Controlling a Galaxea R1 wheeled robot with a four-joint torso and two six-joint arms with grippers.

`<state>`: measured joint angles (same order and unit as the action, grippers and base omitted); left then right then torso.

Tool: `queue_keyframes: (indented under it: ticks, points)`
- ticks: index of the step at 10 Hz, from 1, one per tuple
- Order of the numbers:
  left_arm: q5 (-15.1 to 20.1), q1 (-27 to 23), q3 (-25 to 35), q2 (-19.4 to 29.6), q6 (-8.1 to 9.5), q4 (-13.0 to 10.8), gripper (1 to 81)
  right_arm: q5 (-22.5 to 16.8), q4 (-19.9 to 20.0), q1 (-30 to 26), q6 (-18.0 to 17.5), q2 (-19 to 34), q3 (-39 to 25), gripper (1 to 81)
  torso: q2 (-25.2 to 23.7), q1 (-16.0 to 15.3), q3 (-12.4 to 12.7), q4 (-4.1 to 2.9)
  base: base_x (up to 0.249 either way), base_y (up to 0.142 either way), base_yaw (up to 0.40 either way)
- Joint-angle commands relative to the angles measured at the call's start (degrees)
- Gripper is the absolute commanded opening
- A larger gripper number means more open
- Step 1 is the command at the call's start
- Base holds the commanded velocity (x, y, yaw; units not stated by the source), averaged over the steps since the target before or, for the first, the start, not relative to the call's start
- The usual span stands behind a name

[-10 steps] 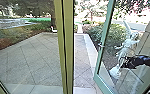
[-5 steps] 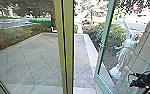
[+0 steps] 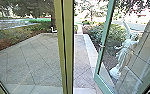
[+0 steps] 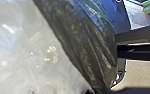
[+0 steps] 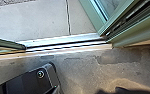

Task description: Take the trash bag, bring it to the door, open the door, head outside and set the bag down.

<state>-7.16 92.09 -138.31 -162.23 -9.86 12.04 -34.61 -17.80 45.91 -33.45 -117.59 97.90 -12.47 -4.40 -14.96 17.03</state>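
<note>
Trash bag (image 4: 83, 42) — touching left pincer (image 4: 99, 89) (grip unclear).

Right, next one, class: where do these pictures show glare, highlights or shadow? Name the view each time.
Head view: daylight washes out the background beyond the bushes; left wrist view: small highlights glint on the trash bag; right wrist view: the threshold shines pale, and a dark patch low down may be shadow.

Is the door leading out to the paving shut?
No, in the head view the green-framed glass door stands open, with paving in plain sight through the gap beside it.
</note>
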Motion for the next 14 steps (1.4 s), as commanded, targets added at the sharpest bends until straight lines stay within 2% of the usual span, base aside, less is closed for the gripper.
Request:
queue_keyframes:
  ticks: [1,2,5,7,8,9,10,11,12,13,14]
  points:
    - [3.8,-1.2,0.7,0.2,-0.42,-0.5,1.0,2.7,3.2,3.6,0.3,2.2,-3.6,81.1,0.0,0.0,0.0,0.00,0.000,0.000,0.000]
    - [3.8,-1.2,0.7,0.1,-0.42,-0.5,1.0,3.6,3.0,6.9,0.7,1.6,-4.8,81.1,0.0,0.0,0.0,0.00,0.000,0.000,0.000]
    - [3.6,-1.6,0.6,-0.1,-0.42,-0.4,1.0,7.4,3.8,15.6,4.9,-0.1,-7.4,81.1,0.0,0.0,0.0,0.00,0.000,0.000,0.000]
    - [3.8,-1.9,0.5,-0.1,-0.42,-0.5,1.0,11.9,3.9,21.3,5.2,-4.9,-4.0,81.1,0.0,0.0,0.1,0.02,0.000,0.000,0.000]
    - [3.8,-2.0,0.5,-0.1,-0.42,-0.5,1.0,15.3,4.7,24.0,8.2,-6.2,-2.8,81.1,0.0,0.0,0.1,0.02,0.000,0.000,0.000]
    - [4.0,-2.2,0.5,0.0,-0.42,-0.5,1.0,17.6,9.6,25.9,13.1,-7.9,-1.1,81.1,0.0,0.1,0.1,0.02,0.000,0.000,0.000]
    - [4.0,-2.2,0.5,-0.1,-0.42,-0.5,1.0,17.8,15.8,27.0,20.8,-10.0,2.3,81.1,0.0,0.1,0.1,0.02,0.000,0.000,0.000]
    - [3.9,-2.2,0.5,-0.1,-0.42,-0.5,1.0,17.6,21.2,27.8,26.8,-12.3,5.7,81.1,0.0,0.1,0.1,0.02,0.000,0.000,0.000]
    - [3.9,-2.3,0.5,-0.2,-0.42,-0.5,1.0,17.4,22.2,29.5,30.1,-15.3,9.4,81.1,-0.1,0.1,0.1,0.02,0.000,0.000,0.000]
    - [3.9,-2.4,0.5,-0.3,-0.42,-0.5,1.0,17.8,21.2,31.1,32.4,-19.0,12.6,81.1,-0.1,0.1,0.1,0.02,0.000,0.000,0.000]
    - [3.8,-2.4,0.5,-0.4,-0.42,-0.5,1.0,17.9,21.4,31.7,33.1,-23.2,17.3,81.1,-0.1,0.1,0.1,0.02,0.000,0.000,0.000]
